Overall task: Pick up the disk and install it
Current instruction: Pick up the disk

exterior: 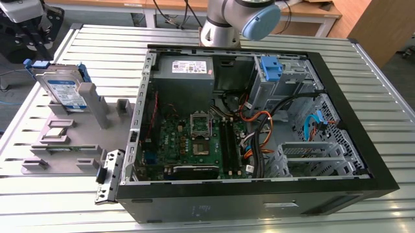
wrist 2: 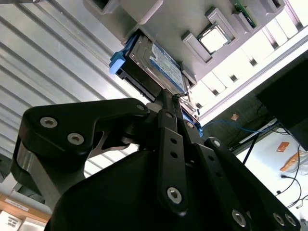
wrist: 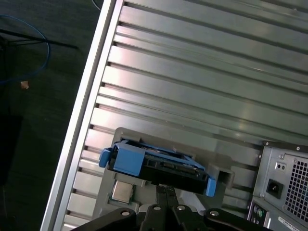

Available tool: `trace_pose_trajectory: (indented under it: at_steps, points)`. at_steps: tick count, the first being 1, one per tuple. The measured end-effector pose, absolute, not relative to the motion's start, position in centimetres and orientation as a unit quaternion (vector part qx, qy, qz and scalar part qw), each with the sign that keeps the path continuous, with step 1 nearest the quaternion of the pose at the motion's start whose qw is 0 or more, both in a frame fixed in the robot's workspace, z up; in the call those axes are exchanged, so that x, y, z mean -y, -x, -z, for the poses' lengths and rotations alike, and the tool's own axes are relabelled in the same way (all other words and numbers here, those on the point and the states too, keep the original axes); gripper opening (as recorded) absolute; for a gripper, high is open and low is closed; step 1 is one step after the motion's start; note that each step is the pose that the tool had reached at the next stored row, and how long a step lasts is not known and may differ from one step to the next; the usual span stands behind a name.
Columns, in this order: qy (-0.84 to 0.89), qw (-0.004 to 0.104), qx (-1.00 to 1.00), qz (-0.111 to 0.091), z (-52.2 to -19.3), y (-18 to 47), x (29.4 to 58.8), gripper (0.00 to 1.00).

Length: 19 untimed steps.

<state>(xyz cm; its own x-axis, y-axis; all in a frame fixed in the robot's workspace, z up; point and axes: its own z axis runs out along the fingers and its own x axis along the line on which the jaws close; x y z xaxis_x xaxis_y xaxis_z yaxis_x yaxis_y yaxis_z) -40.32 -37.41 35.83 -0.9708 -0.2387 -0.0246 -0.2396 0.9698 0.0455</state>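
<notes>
Your disk [exterior: 63, 92] stands on edge in the grey rack [exterior: 61, 155] on the bench [exterior: 104, 43] — top edge up, easy to reach — and your claw [wrist: 165, 188] hovers just above it, clenched on nothing.

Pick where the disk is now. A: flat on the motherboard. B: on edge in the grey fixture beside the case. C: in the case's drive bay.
B: in the exterior view the disk stands on edge in the grey fixture, outside the computer case, on the exterior view's left.
</notes>
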Motion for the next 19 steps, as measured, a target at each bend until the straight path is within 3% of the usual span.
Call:
trace_pose_trajectory:
  at_steps: [19]
  points:
    - [0.152,0.009,-0.988,-0.024,-35.83,40.33,37.41,0.1]
